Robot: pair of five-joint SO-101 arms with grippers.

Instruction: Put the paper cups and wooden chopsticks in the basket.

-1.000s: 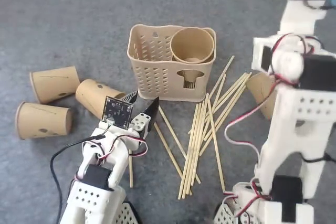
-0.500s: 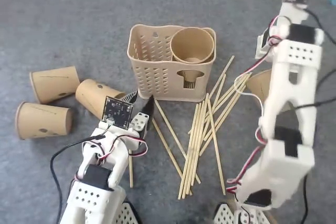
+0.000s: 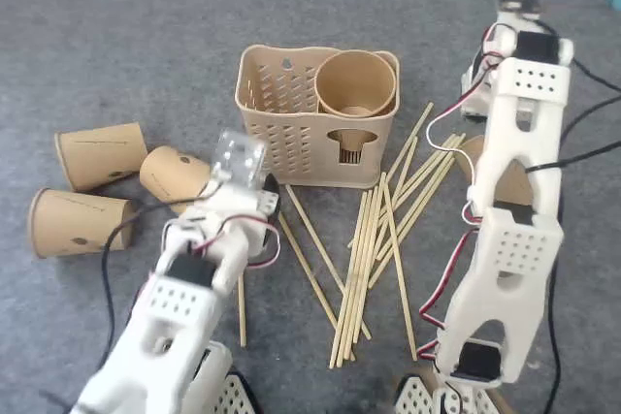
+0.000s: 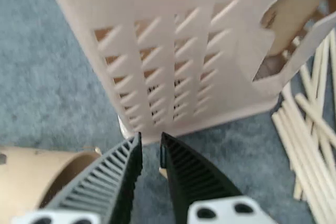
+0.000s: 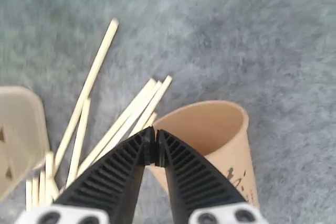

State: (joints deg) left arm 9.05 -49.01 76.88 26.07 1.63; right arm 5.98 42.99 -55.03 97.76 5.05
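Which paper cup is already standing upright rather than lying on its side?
The cup inside the basket; the rest lie on their sides on the carpet.

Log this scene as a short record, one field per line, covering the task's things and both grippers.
basket: upright, one paper cup standing inside
left-side cups: three, lying down
right-side cup: lying down
chopsticks: scattered on the carpet beside the basket
left gripper: open a slit, empty, low by the basket's wall
right gripper: shut, tips at the right-side cup's rim
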